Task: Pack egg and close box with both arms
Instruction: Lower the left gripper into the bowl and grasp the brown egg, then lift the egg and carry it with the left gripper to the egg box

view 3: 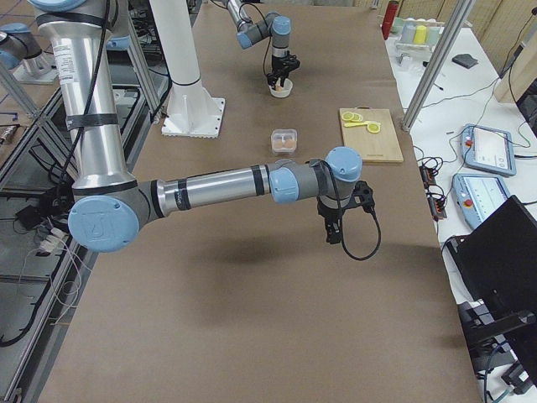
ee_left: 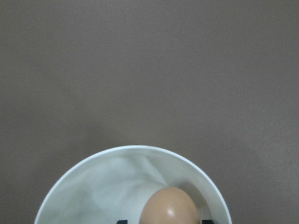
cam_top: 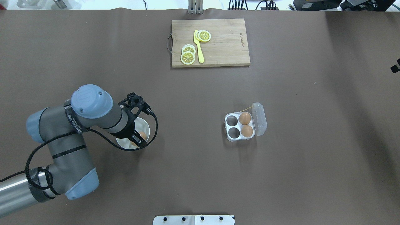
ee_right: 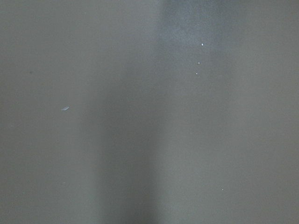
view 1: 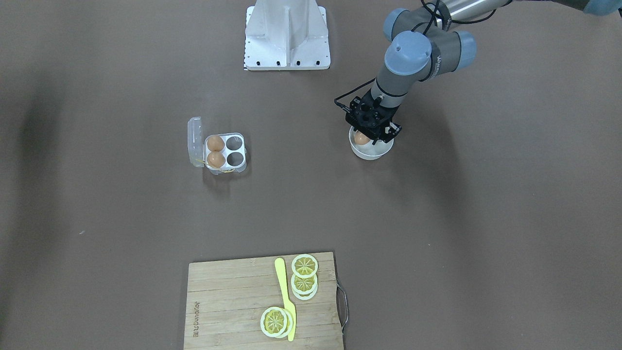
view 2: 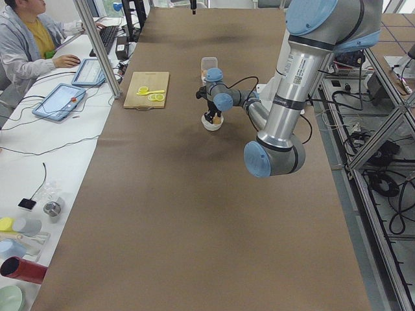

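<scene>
An orange-brown egg (view 1: 362, 138) lies in a round white bowl (view 1: 371, 151). My left gripper (view 1: 369, 136) hangs low over the bowl, open, one finger on each side of the egg. In the left wrist view the egg (ee_left: 170, 207) sits at the bottom edge between my two fingertips (ee_left: 122, 221). The clear carton (view 1: 235, 143) stands apart from the bowl with its lid (view 1: 195, 142) open. It holds two brown eggs (view 1: 215, 144) and two cells are empty. My right gripper (view 3: 331, 231) hovers over bare table, far from the carton. I cannot tell whether it is open or shut.
A wooden cutting board (view 1: 233, 301) with lemon slices (view 1: 304, 266) and a yellow knife (view 1: 285, 296) lies at the operators' edge. The white metal stand (view 1: 286, 34) is at the robot's side. An operator (view 2: 26, 39) sits at a side desk.
</scene>
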You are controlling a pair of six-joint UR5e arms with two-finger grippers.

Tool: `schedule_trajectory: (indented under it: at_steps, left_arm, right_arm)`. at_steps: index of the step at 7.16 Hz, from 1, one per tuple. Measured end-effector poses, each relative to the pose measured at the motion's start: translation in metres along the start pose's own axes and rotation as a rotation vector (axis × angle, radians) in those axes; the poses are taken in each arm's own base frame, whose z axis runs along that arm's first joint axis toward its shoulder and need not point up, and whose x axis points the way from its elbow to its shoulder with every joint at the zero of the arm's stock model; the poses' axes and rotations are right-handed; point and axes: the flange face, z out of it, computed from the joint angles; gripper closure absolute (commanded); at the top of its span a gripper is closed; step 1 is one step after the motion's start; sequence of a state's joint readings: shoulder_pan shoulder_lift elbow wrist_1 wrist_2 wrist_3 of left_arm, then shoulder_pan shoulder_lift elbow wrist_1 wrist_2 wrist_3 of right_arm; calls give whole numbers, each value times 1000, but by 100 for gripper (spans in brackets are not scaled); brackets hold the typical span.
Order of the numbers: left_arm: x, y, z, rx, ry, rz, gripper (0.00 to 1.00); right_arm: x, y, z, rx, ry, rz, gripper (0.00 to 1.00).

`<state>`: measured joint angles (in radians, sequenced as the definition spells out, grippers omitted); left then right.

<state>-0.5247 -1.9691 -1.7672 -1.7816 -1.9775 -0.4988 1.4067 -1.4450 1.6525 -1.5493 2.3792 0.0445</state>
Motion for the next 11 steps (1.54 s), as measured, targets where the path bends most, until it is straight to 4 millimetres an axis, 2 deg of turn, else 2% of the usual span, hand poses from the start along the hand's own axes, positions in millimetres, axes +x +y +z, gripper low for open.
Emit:
schedule_trajectory:
  at_steps: [1,3,5,7,9,11]
  left_arm:
    - [2,0,1,1,3,-5,100]
    - [8,-3,-2,6,17,-60,100]
    - [16,-14,-23,52,31,-73,100]
    - [20,-49,-63,149,42,-60,100]
    - [30,-80,-81,283,56,-25,100]
    - [52,-107,-94,376,94,18,100]
  right_arm:
    - [0,0,0,1,0,-1,0]
    - [-2,0,-1,3,-4,-2,0]
    - [-3,-1,-3,5,-6,-4,0]
    - [-4,-1,-3,7,-8,-6,0]
    - [-4,-1,-3,6,-8,-6,0]
    - [-4,-1,-3,6,-8,-5,0]
